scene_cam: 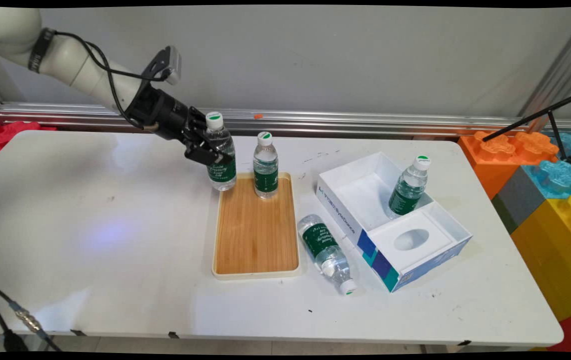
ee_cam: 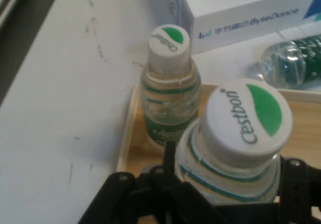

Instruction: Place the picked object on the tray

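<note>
1 bottle (scene_cam: 221, 159), base seemingly above tray (scene_cam: 256, 272), partly hides gripping fingers (scene_cam: 200, 148).

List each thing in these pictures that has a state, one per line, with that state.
End effector: shut on held bottle.
Held bottle: upright, capped, at the tray's far left corner.
Tray bottle: upright, capped, on the tray.
Lying bottle: on its side, capped, on the table.
Box bottle: leaning, capped, inside the box.
Box: open.

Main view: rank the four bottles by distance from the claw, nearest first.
1. Held bottle, in the claw, at the tray's far left corner.
2. Upright bottle on the tray, far end.
3. Lying bottle, right of tray.
4. Bottle in the box, leaning.
</note>
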You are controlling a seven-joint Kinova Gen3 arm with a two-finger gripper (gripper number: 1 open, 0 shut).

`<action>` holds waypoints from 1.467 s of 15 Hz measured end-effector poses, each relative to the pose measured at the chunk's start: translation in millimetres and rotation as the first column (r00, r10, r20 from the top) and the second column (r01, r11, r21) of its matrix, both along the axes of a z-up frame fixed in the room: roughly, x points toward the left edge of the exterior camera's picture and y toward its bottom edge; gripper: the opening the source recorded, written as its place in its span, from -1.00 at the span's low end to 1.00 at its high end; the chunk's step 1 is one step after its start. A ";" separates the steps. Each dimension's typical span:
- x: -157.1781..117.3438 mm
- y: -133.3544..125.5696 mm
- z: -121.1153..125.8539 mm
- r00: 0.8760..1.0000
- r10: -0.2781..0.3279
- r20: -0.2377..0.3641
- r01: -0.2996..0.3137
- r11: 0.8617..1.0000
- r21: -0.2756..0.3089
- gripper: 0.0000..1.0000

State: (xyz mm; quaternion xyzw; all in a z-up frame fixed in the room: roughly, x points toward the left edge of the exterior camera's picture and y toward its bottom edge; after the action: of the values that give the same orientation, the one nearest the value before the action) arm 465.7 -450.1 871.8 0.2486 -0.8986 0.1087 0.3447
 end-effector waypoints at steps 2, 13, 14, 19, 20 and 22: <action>4.6 -5.3 -10.9 0.999 -0.039 -0.014 0.039 0.999 0.013 -1.00; 2.0 -30.0 -63.9 0.977 -0.201 -0.065 0.203 0.979 0.020 -1.00; 0.6 -32.1 -68.1 0.975 -0.210 -0.067 0.212 0.977 0.018 -1.00; -3.2 -41.5 -86.2 0.964 -0.257 -0.061 0.258 0.966 0.007 -1.00; -3.6 -42.9 -88.5 0.962 -0.268 -0.058 0.268 0.963 0.004 1.00; -3.8 -43.9 -90.5 0.959 -0.279 -0.053 0.279 0.960 0.003 1.00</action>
State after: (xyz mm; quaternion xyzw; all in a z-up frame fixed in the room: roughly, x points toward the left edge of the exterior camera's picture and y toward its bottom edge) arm 462.0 -494.0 781.3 0.1239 -0.9160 0.0479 0.3785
